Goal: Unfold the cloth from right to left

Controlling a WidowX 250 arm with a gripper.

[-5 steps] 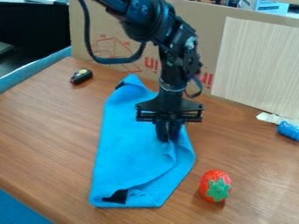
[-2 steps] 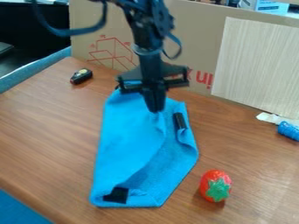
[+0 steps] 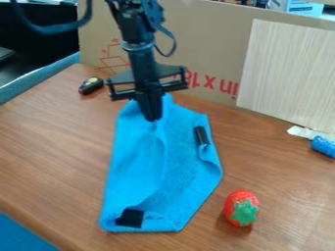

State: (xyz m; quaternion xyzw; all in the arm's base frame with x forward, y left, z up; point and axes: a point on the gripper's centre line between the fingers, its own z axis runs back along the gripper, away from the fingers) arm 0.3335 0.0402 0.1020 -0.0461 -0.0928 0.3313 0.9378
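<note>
cloth (image 3: 186, 166), blue, nubbly and creased, one fold (image 3: 158, 135) (a soft ridge) in the pinch of the black tool (image 3: 153, 118)

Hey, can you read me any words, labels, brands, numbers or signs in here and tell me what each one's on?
Red print on the cardboard: upside down and partly covered by the gripper, so no full wording can be given.
Small marks by the red line drawing, also on the cardboard: too small to read.
Print on the white box at the top right: too small to read.
</note>
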